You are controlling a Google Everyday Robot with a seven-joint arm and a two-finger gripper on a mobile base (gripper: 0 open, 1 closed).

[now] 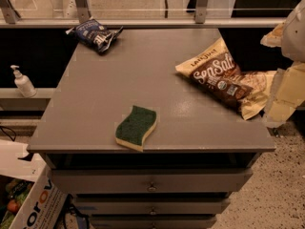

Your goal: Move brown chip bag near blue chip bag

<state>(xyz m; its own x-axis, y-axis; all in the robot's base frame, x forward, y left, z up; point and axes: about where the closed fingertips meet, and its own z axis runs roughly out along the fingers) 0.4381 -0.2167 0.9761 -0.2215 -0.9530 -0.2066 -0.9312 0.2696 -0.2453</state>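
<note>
gripper (282, 99) sits at the right edge of the scene, a pale cream shape just off the right side of the grey cabinet top (119, 80), right up against the right end of the brown chip bag (224, 80). it is spread wide, not pressed together or pinching the bag.

nearest, at the lower left, a cardboard box (33, 204) with orange letters stands on the floor beside the cabinet. the cabinet's drawers (151, 180) face the near side, stacked one under another, each with a small knob in the middle.

on the top, close to the near edge and a little left of centre, a green-and-yellow sponge (136, 127) lies flat, green side up.

farther back on the right, the brown chip bag lies flat with its dark panel and white "sea salt" script facing up. its right end hangs over the cabinet's right edge.

off to the left, below the top's level, a white pump bottle (23, 82) stands on a low ledge.

at the far left corner lies the blue chip bag (95, 34), crumpled, well apart from the brown one, with bare grey surface between them.
</note>
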